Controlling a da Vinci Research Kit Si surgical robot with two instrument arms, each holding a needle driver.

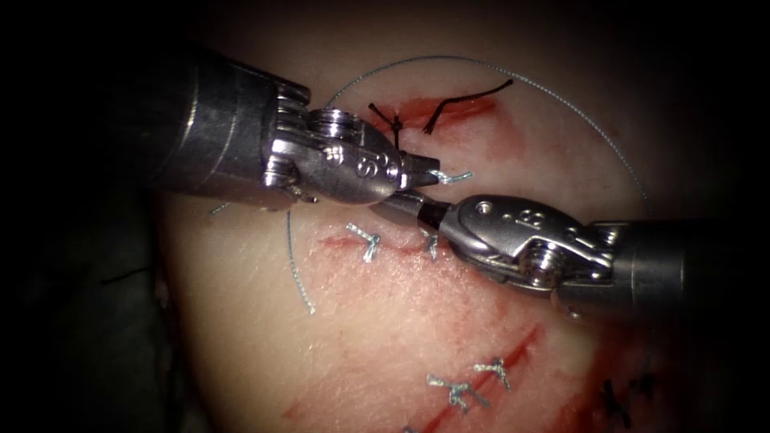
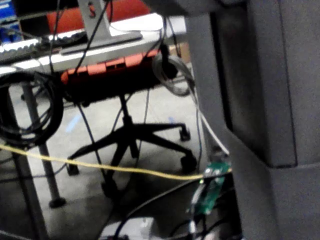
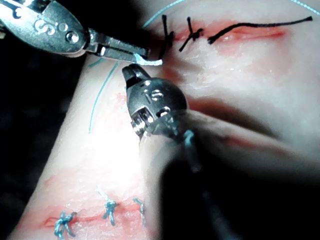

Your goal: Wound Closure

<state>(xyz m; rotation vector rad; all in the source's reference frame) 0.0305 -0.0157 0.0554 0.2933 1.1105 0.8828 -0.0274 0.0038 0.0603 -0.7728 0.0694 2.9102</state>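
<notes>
Just above the stitched cut, my left tool is gripping the thread; my right tool is sitting just below, its jaws together on nothing I can make out.

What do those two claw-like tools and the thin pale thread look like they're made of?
Left tool and right tool: likely polished steel, silvery with bright glints and stamped numbers. Pale thread: thin, smooth strand with a slight sheen, perhaps synthetic; the material is hard to tell.

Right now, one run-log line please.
left hand: holds thread | right hand: shut, beside it | needle: out of view
</notes>
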